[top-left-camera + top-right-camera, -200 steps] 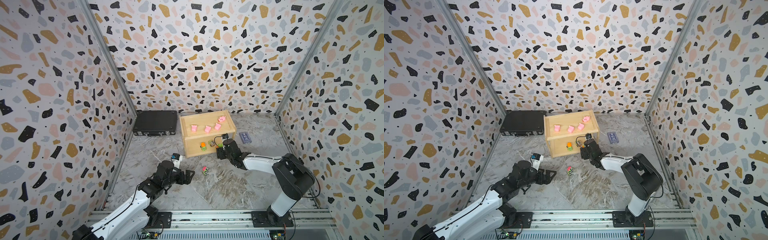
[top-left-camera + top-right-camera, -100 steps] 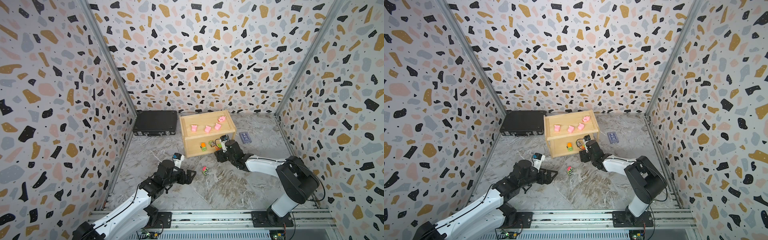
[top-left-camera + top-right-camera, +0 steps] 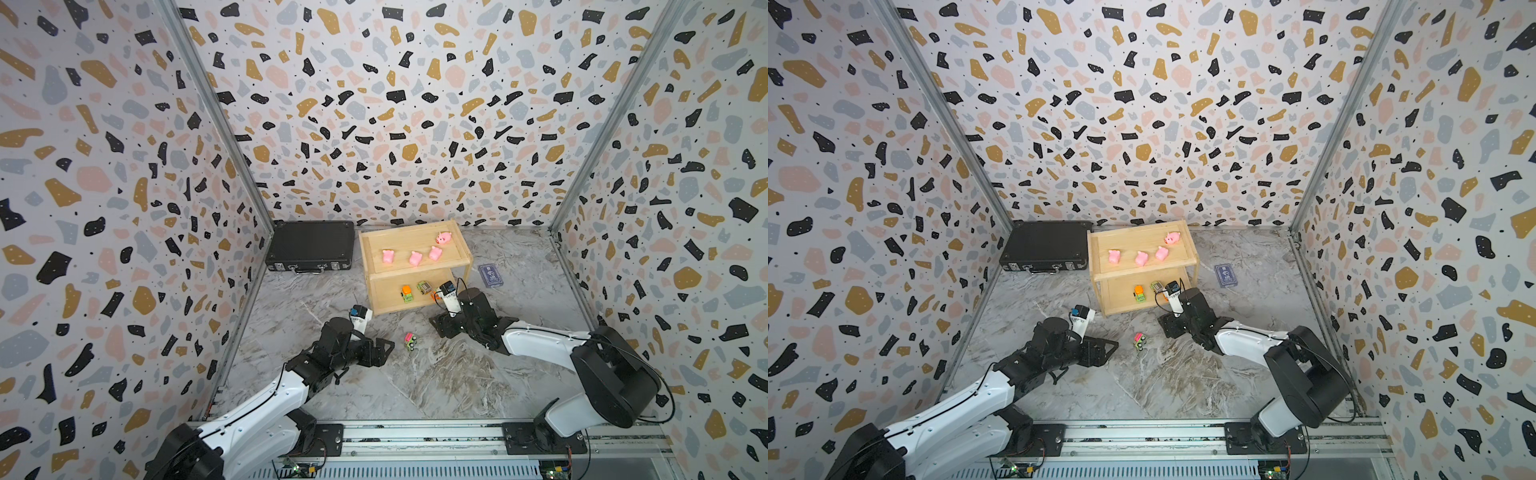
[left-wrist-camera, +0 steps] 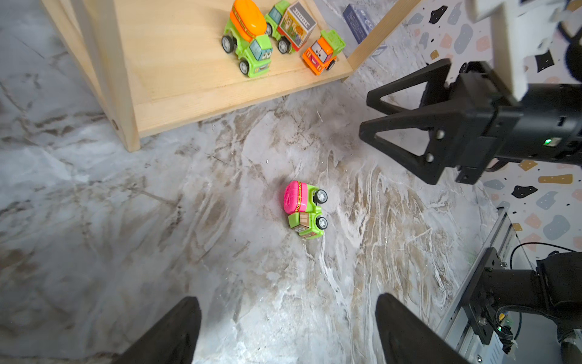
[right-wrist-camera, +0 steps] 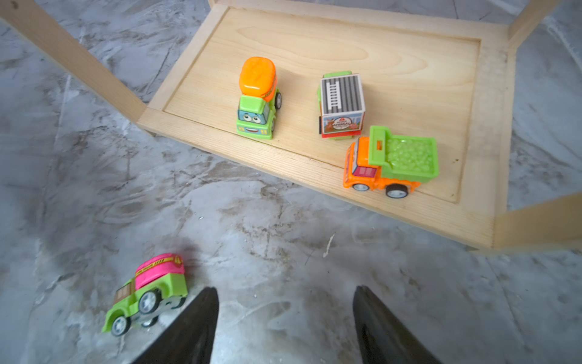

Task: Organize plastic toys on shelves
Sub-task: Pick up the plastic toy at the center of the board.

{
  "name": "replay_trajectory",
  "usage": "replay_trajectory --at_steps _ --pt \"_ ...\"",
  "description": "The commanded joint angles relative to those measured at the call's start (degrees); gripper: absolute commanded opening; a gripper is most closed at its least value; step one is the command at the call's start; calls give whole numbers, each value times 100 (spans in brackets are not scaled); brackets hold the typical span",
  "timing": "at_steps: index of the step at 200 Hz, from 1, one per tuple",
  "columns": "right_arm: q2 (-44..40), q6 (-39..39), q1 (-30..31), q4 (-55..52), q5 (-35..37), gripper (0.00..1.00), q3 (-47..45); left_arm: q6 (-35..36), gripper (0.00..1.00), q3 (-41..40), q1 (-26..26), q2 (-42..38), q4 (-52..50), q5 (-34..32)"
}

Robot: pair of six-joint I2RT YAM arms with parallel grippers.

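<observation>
Jaws apart; three trucks (image 5: 256, 101), lower shelf (image 5: 315, 41)

A robot-lab test booth, shown by terrazzo-print walls (image 3: 395, 104), aluminium corner posts (image 3: 229, 137) and a base rail (image 3: 415, 436).

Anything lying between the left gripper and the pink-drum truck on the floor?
Nothing visible: only bare floor lies between the open left gripper and the pink-drum truck. The right gripper is off to the side.

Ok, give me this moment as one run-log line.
shelf top: four pigs | shelf bottom: three trucks | floor: pink truck on its side | left gripper: open, empty | right gripper: open, empty
</observation>
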Motion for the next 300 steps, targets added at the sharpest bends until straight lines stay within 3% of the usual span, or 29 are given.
replay_trajectory --at_steps 1,47,70,103,175,196,253,300 --pt "-380 -190 -23 -376 -353 71 -70 -92 87 131 -205 204 520 -117" --pt "-498 130 20 -660 -1458 64 -70 -383 81 249 -686 918 1117 -443" --pt "-665 269 47 -684 -1354 63 -206 -422 74 491 -984 1472 1324 -607" --pt "-1048 260 47 -936 -1000 63 -362 -426 73 702 -1268 2049 1506 -944" --pt "-1521 353 -10 -1339 -861 64 -363 -200 61 1067 -1451 3084 1652 -1453" --pt "-1559 353 -32 -1395 -833 64 -363 -116 57 1183 -1471 3265 1656 -1420" --pt "-1610 337 -63 -1468 -769 64 -346 -54 56 1472 -1511 3633 1429 -1457" --pt "-1713 282 -93 -1523 -713 65 -319 -80 46 1676 -1546 3816 1139 -1625"
